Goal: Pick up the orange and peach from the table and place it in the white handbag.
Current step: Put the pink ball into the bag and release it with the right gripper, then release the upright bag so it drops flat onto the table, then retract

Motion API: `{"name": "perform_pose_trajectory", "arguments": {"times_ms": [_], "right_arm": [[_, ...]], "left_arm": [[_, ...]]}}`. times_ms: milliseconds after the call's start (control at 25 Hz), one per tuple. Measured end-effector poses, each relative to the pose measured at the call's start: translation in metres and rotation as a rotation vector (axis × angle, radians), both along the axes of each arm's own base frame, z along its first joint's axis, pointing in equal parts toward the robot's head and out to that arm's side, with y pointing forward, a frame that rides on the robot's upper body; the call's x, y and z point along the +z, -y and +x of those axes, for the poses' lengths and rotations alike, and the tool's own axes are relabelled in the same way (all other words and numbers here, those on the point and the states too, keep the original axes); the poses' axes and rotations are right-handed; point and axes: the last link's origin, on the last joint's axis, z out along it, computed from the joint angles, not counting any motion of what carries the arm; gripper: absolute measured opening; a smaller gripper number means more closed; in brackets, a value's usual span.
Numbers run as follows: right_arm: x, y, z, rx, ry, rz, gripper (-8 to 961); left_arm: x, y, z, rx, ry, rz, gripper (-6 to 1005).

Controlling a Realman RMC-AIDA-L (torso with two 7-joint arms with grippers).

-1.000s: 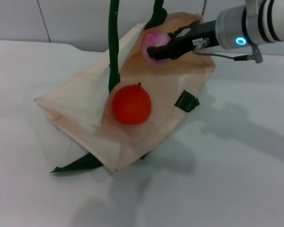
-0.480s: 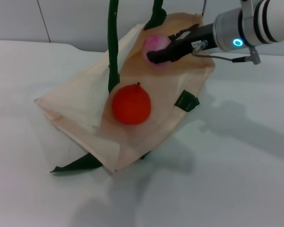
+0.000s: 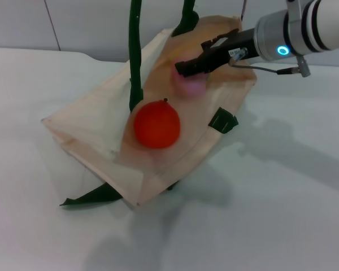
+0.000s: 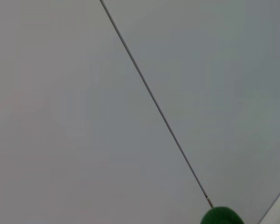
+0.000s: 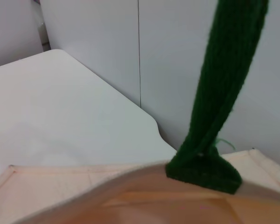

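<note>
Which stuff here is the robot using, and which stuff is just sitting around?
Part of the job:
- orange
- peach
- white handbag
- right end effector, just above the peach

Just there:
- table
- wall

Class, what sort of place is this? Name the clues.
Probably a robot test bench: a bare white table, plain grey wall panels, and staged props, an orange and a white handbag.
</note>
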Motion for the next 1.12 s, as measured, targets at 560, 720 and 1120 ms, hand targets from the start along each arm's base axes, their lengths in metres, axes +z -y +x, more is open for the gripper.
{"name": "perform_pose_trajectory", "arguments": {"times_ms": [560, 720, 1120], "right_arm": [[0.003, -0.003, 0.008, -0.033, 0.025, -0.003, 883], [0.01, -0.007, 0.016, -0.069, 0.058, 0.025, 882], [0.014, -0.003, 0.027, -0.109, 0.069, 0.003, 881]], "left_arm": [[0.004, -0.001, -0.011, 0.03, 0.009, 0.012, 129], [0.005, -0.003, -0.016, 0.027, 0.03, 0.027, 129], [0.005, -0.002, -0.027, -0.026, 0.123, 0.019, 128]]}}
